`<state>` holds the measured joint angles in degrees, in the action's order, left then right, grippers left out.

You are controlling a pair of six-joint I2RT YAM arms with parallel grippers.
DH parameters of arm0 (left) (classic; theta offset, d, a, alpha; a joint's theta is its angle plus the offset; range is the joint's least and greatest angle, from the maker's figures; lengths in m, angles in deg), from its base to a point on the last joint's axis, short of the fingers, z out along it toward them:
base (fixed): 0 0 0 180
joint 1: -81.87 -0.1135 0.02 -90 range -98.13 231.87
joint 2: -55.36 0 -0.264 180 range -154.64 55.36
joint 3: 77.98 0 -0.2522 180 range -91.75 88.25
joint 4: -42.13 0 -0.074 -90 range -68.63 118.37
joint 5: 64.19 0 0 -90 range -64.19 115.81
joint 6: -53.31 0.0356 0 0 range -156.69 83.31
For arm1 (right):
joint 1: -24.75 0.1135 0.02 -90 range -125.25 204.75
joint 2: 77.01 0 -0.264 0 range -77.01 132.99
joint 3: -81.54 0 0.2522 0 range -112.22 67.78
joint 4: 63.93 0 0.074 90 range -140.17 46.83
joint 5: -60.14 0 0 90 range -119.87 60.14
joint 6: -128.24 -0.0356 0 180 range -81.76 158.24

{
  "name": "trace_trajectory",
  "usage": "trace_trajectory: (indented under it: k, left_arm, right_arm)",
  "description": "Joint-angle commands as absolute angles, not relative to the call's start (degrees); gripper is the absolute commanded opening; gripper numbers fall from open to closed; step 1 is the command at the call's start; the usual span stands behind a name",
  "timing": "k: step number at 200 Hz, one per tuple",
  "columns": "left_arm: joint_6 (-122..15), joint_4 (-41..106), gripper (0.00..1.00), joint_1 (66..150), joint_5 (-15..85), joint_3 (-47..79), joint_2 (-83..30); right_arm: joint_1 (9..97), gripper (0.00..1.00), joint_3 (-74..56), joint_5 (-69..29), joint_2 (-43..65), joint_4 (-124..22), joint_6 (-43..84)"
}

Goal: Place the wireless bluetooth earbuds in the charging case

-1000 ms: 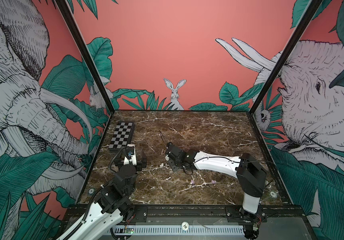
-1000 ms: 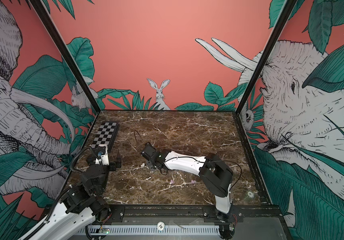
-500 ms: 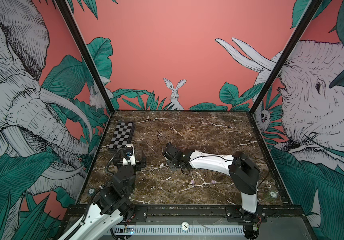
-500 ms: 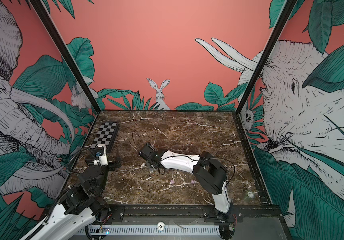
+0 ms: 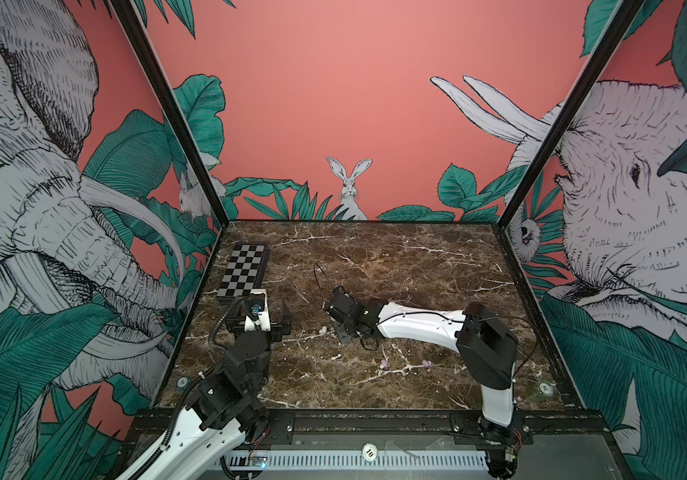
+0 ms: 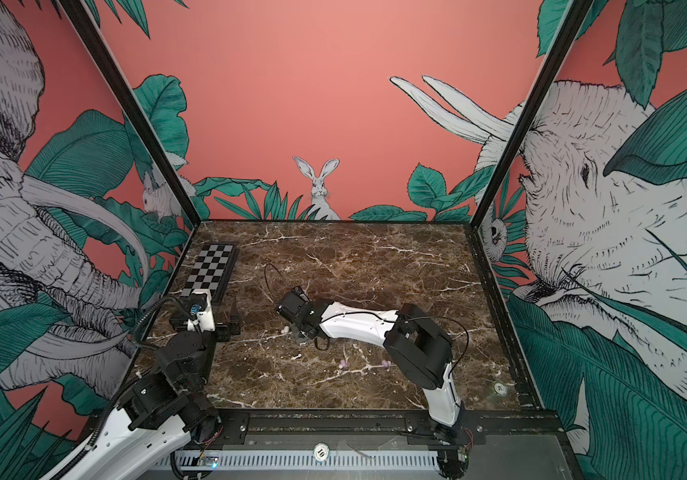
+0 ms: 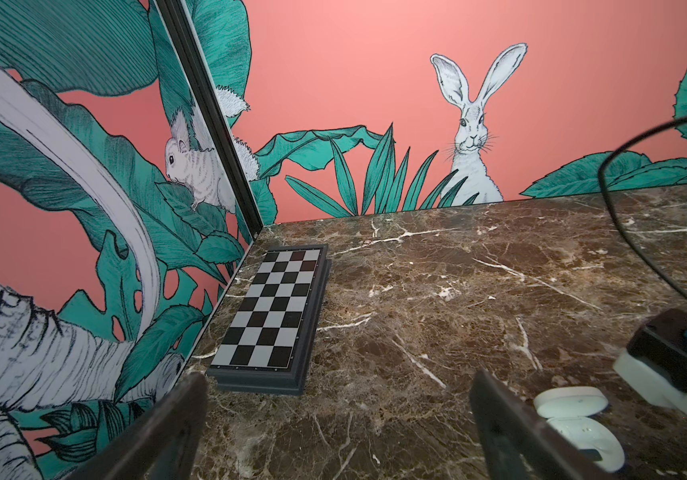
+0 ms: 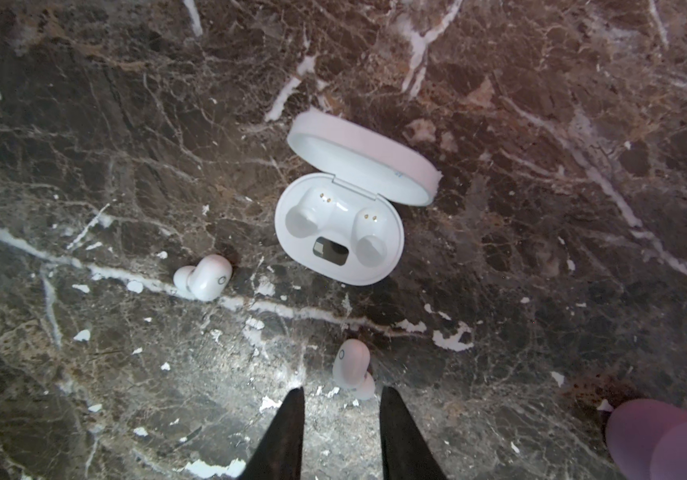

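Note:
The white charging case (image 8: pixel 339 235) lies open on the marble, its lid (image 8: pixel 362 162) tipped back and both wells empty. One white earbud (image 8: pixel 204 282) rests beside it. A second white earbud (image 8: pixel 352 370) lies just past the tips of my right gripper (image 8: pixel 341 392), which points down at the table, open with a narrow gap and nothing in it. In both top views two lilac earbuds (image 5: pixel 383 365) (image 6: pixel 385 363) lie near the right arm's elbow, and the right wrist hides the case. My left gripper (image 7: pixel 337 376) is wide open and empty over bare marble; the case (image 7: pixel 570 411) is beside its finger.
A folded chessboard (image 5: pixel 244 270) (image 7: pixel 275 307) lies at the far left by the wall. A black cable loop (image 5: pixel 317 274) rises from the right wrist. A blurred lilac thing (image 8: pixel 657 440) sits at the edge of the right wrist view. Walls close three sides.
The right arm has swung left, its elbow moving toward the middle and its gripper sinking slightly. The left arm has stayed put.

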<state>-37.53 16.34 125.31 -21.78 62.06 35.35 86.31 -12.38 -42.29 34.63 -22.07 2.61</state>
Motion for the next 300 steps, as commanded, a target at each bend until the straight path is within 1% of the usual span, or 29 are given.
trace_trajectory:
  k: [1,103,185,216,300]
  left_arm:
    - [-37.5,17.5,0.99,125.0,-22.2,62.5,35.8]
    - [-37.6,17.7,0.99,124.8,-21.7,62.5,35.5]
    - [-37.6,17.7,0.99,124.6,-21.6,62.5,35.2]
    - [-37.6,17.7,0.99,124.6,-21.5,62.6,35.2]
    - [-37.7,17.7,0.99,124.5,-21.2,62.7,35.1]
  right_arm:
    - [86.9,0.30,-12.0,-42.5,36.0,-21.8,1.5]
    - [86.8,0.29,-12.4,-40.7,38.4,-22.5,1.2]
    - [86.8,0.21,-12.3,-41.6,39.3,-22.2,1.6]
    - [86.8,0.20,-12.1,-41.9,39.5,-21.9,1.6]
    - [86.8,0.21,-12.8,-42.8,40.3,-20.9,2.1]
